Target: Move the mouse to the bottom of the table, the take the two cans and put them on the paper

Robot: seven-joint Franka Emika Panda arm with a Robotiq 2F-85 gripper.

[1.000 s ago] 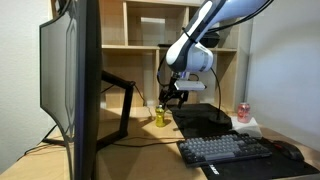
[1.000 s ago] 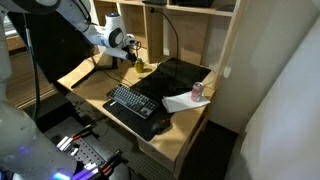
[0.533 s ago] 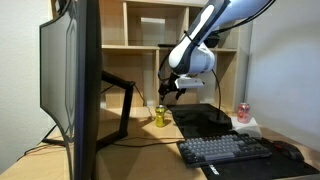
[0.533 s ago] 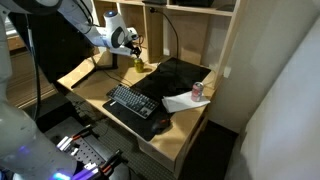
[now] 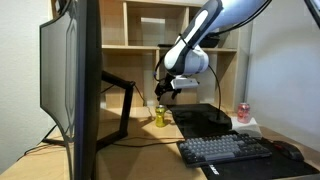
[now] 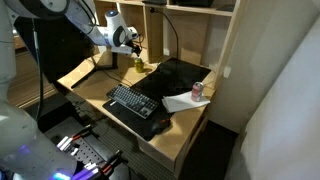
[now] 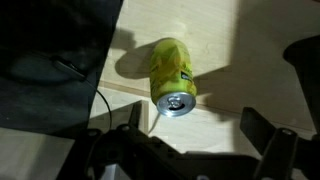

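In an exterior view, a big dark computer screen is hiding the left side. The small yellow-green drink can with a silver top is standing on the light-wood table, just under the gripper. Further right, the red-pink can is standing on the small white paper, and the small dark mouse is lying past the grey keyboard. The wrist view is showing the gripper's fingers spread wide, not touching the can. The can's writing is too blurry to read.
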